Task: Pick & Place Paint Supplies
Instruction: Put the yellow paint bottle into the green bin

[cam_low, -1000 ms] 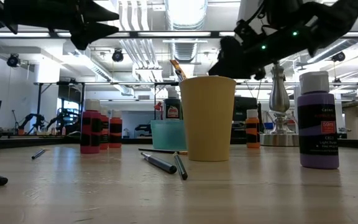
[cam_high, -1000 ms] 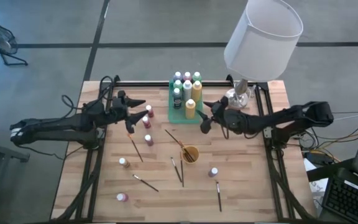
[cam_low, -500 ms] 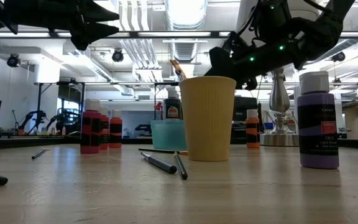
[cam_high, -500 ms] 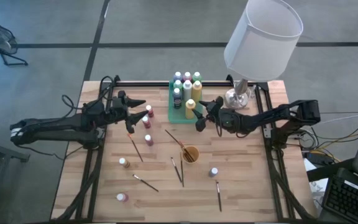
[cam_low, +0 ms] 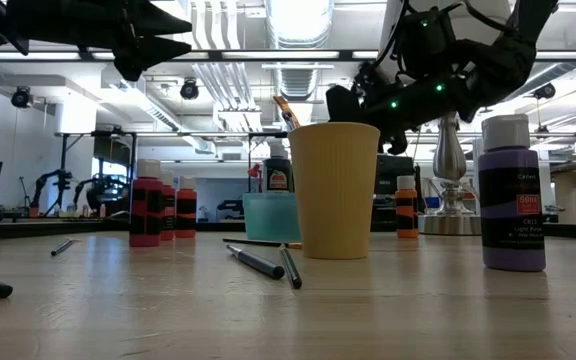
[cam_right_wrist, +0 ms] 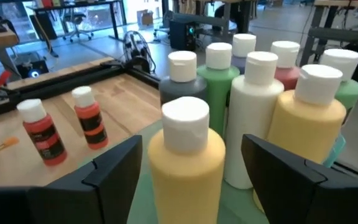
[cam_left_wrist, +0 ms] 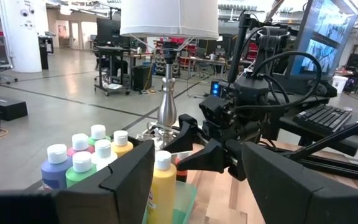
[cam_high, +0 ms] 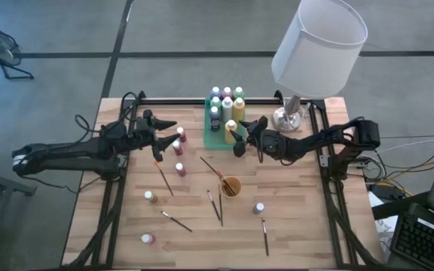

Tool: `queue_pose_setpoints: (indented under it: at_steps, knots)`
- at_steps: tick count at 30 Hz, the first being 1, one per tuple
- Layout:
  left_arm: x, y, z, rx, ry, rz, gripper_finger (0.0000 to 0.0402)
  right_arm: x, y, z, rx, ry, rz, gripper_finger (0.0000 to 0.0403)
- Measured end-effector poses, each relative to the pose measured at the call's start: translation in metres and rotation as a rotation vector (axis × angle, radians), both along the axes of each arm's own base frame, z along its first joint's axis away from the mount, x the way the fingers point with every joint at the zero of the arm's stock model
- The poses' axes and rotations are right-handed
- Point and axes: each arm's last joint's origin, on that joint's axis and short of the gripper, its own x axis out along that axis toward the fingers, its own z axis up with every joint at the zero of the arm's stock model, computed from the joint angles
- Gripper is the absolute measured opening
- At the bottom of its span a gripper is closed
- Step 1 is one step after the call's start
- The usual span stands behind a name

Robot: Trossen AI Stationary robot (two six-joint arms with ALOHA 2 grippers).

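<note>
High view: wooden bench [cam_high: 292, 226]; green tray [cam_high: 211, 140] at the far middle, packed with bottles, probably the sorted store. Loose bottles and brushes lie scattered nearer; one brush stands in the cup [cam_high: 230, 186]. Right gripper [cam_high: 236, 141], jaws spread, at the yellow bottle [cam_high: 230, 130] on the tray's near edge. Left gripper [cam_high: 169, 126], jaws spread, waits over the red bottles [cam_high: 179, 141]
Low view: cup centre, purple bottle [cam_low: 512, 195] right, brushes flat
Left wrist view: right gripper beside the yellow bottle
Right wrist view: yellow bottle between the spread jaws, unclamped, likely lined up for a grasp
</note>
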Motion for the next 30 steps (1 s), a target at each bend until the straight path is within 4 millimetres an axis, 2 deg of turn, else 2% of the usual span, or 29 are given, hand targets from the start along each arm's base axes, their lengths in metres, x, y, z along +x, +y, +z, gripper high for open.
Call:
queue_pose_setpoints:
  at_steps: [13,24,30]
  knots:
    - [0.0,0.0,0.0,0.0,0.0,0.0,0.0248,0.002,-0.002,-0.002,0.0,-0.042,-0.008,0.0294]
    - [0.0,0.0,0.0,0.0,0.0,0.0,0.0248,0.016,-0.012,-0.002,-0.019,-0.031,-0.024,0.0264]
    - [0.0,0.0,0.0,0.0,0.001,0.0,0.0248,0.015,-0.015,-0.002,0.005,-0.029,-0.043,0.0243]
